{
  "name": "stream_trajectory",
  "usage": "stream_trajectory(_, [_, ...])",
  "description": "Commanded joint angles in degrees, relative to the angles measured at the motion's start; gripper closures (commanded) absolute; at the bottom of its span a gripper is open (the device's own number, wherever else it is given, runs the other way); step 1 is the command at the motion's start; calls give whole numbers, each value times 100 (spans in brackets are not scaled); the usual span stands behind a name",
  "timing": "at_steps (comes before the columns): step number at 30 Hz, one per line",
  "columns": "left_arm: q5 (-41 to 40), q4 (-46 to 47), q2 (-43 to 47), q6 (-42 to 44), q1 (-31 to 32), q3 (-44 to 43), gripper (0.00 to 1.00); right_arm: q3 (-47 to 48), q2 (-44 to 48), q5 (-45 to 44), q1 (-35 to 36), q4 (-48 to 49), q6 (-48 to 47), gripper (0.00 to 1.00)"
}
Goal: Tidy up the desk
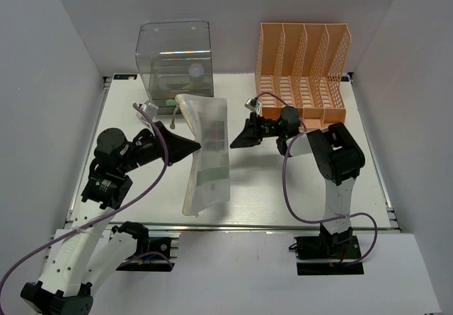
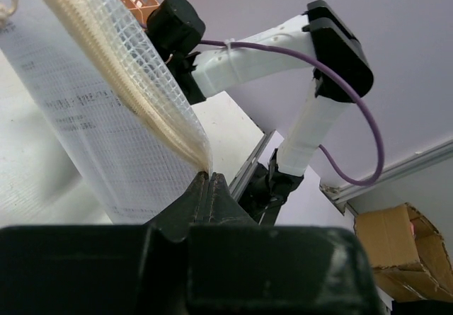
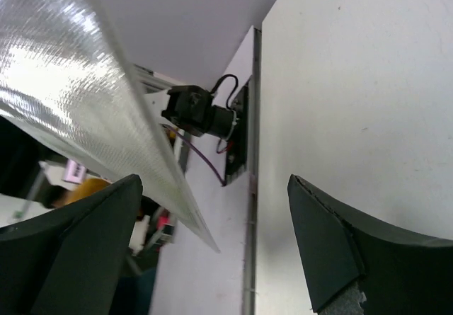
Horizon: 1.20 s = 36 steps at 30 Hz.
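The left claw (image 2: 210, 177) is pinched tight on the seam edge of a clear mesh pouch (image 1: 209, 159). The pouch hangs down from its tips. It looks light, soft and floppy, with paper inside, so it will likely sag and swing from a single corner. The stiffer zip seam seems the safest hold, ideally with a second grip on the opposite edge.

The right claw (image 1: 237, 141) stands spread wide and empty just beside the pouch's other side, with the pouch's edge off its left finger.

Under both claws lies the desk (image 1: 283, 187), white, flat, rigid and faintly ribbed. It probably lets things slide easily. A metal rail (image 1: 269, 225) runs on the near side of the claws. Beyond them stand a clear drawer box (image 1: 175, 56) and an orange file rack (image 1: 301, 60) against plain grey walls (image 1: 49, 81).
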<state>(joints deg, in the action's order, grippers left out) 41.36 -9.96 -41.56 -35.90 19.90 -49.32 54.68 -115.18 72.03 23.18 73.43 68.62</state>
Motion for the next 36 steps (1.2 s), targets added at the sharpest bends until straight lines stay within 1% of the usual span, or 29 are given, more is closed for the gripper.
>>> stream_trajectory(1, [100,-59,78,22,23,-333,100,429,-198,13,64,3168,1073,11])
stream_trajectory(3, [82,-77,78,22,23,-368,100,544,-312,-40,99,3483,1425,11])
stream_trajectory(4, [74,-103,69,22,23,-385,100,570,-313,-57,160,3494,1478,11])
stream_trajectory(8, [47,-138,78,13,23,-394,100,562,-146,-154,292,3485,1444,11])
stream_trajectory(16, [-50,-182,157,13,23,-298,100,913,48,-303,415,3494,1540,11])
stream_trajectory(20, [-102,-226,218,22,23,-227,100,1106,109,-400,477,3494,1602,14])
stream_trajectory(23, [-155,-279,271,57,23,-209,100,1247,153,-374,503,3494,1681,23])
stream_trajectory(24, [-172,-348,289,92,23,-210,100,1239,188,-356,495,3503,1690,30])
stream_trajectory(26, [-260,-480,315,153,23,-236,100,1178,311,-260,503,3503,1664,35])
stream_trajectory(29, [-383,-665,342,285,23,-192,100,1020,548,-94,477,3503,1576,49])
stream_trajectory(32, [-506,-779,333,373,23,-78,100,1036,812,92,477,3503,1558,59])
stream_trajectory(34, [-585,-824,324,408,23,-51,100,1028,1013,162,486,3494,1549,62])
stream_trajectory(35, [-742,-893,315,426,23,-43,100,984,1189,188,477,3485,1558,70])
stream_trajectory(36, [-744,-894,315,426,23,-43,100,984,1260,189,486,3494,1558,70])
